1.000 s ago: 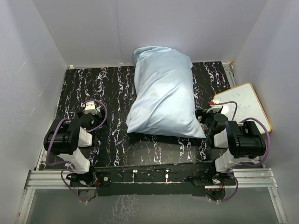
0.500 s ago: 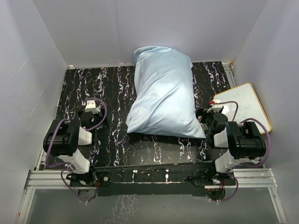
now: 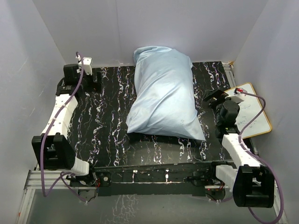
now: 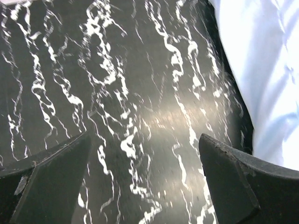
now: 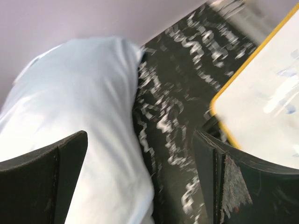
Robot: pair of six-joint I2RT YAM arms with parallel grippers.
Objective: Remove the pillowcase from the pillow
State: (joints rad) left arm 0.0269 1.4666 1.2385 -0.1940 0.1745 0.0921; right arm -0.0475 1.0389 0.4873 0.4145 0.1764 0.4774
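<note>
The pale blue pillowcase (image 3: 163, 93) lies filled and plump in the middle of the black marbled table (image 3: 107, 102), reaching to the back wall. The pillow is hidden inside it. My left gripper (image 3: 95, 79) is at the far left back of the table, well apart from the case. In its wrist view the gripper (image 4: 145, 156) is open over bare table, with the pillowcase (image 4: 264, 70) off to the right. My right gripper (image 3: 211, 96) hovers beside the case's right edge. It is open (image 5: 140, 158), with the pillowcase (image 5: 79, 98) to its left.
A yellow-framed whiteboard (image 3: 250, 112) lies at the table's right edge, under and beside the right arm, and the whiteboard (image 5: 266, 93) fills the right of that wrist view. White walls enclose the table on three sides.
Both arms have unfolded from near their bases. The left reached far back left, and the right swung up and right beside the pillowcase. The pillowcase has not moved.
</note>
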